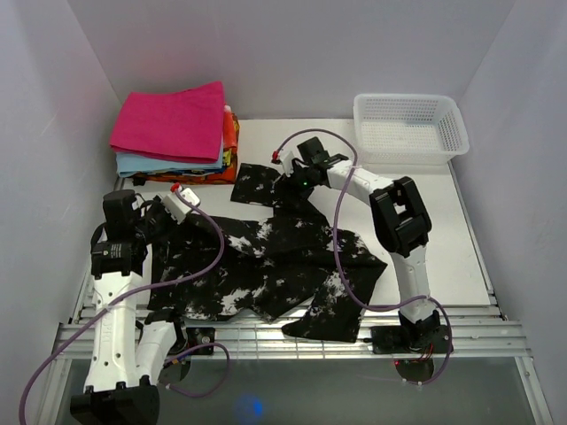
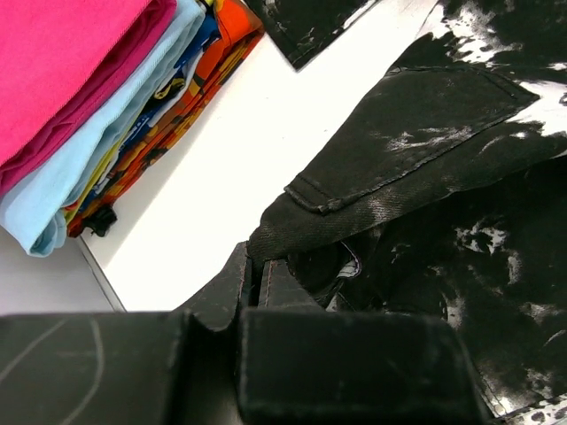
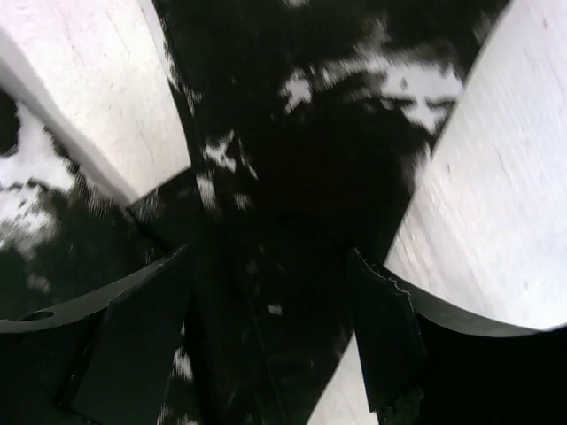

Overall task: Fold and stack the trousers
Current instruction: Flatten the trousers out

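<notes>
Long black soft-fabric trousers [image 1: 275, 266] w/ white bleach splotches lie spread and rumpled across white counter [image 1: 452, 239], one leg end toward far side. L hand [image 2: 257, 282] clamped on stitched edge at garment's left. R hand [image 3: 266, 257] fingers apart, straddling far leg. Fabric limp, light, likely to sag and drag. Best taken at seamed edges or corners.

Blurry, edge-cut trousers [image 3: 292, 177] up close.

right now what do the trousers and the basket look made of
Trousers: matte black woven cloth, likely denim-like cotton, going by stitched seams and bleached white patches. Basket: white plastic, slightly glossy, with moulded lattice walls.
</notes>
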Robot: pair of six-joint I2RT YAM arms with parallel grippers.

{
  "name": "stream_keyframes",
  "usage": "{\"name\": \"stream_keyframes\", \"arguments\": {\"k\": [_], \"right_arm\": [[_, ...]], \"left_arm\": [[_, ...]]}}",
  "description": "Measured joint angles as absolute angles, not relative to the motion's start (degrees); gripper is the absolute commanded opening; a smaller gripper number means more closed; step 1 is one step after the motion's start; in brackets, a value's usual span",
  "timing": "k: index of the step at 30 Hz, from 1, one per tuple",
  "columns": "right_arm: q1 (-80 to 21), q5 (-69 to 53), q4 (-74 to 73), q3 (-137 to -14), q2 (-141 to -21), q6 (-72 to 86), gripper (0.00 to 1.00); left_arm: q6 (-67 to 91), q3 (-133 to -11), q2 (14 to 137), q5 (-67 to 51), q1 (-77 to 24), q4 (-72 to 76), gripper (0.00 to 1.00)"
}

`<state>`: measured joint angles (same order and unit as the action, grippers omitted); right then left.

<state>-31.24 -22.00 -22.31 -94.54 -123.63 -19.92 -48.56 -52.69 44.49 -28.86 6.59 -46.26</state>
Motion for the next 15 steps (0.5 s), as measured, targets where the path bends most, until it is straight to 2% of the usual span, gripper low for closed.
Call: {"name": "stream_keyframes", "arguments": {"k": [1, 4, 5, 6, 7, 10, 15], "right_arm": [[-32.3, -20.6, -22.2, -95.2, -124.3, -20.7, 0.71], [-34.7, -16.3, -22.4, -97.9, -127.1, -23.9, 0.42], [-35.4, -14.6, -22.8, -98.8, -128.2, -25.0, 0.21], [-35.6, -13.5, -22.9, -99.5, -128.6, -26.3, 0.12], [-35.7, -12.3, -23.0, -99.6, -128.5, -27.2, 0.08], [-34.3, -10.5, -21.8, -94.5, -125.4, -28.9, 0.08], [-23.1, -7.6, -26.1, -75.5, -108.0, -32.0, 0.08]], "left_arm": [[-48.4, -52.9, 44.8, -28.9, 6.6, -46.2, 0.00], [-47.9, -53.3, 45.6, -28.8, 6.6, -46.1, 0.00], [-47.8, -53.4, 45.8, -28.8, 6.6, -45.9, 0.00], [-47.7, -53.4, 46.1, -28.8, 6.6, -45.8, 0.00], [-47.5, -53.4, 46.4, -28.7, 6.6, -45.8, 0.00], [-47.0, -53.7, 48.0, -28.4, 6.6, -45.5, 0.00], [-45.1, -54.0, 52.1, -27.3, 6.6, -43.7, 0.00]]}}
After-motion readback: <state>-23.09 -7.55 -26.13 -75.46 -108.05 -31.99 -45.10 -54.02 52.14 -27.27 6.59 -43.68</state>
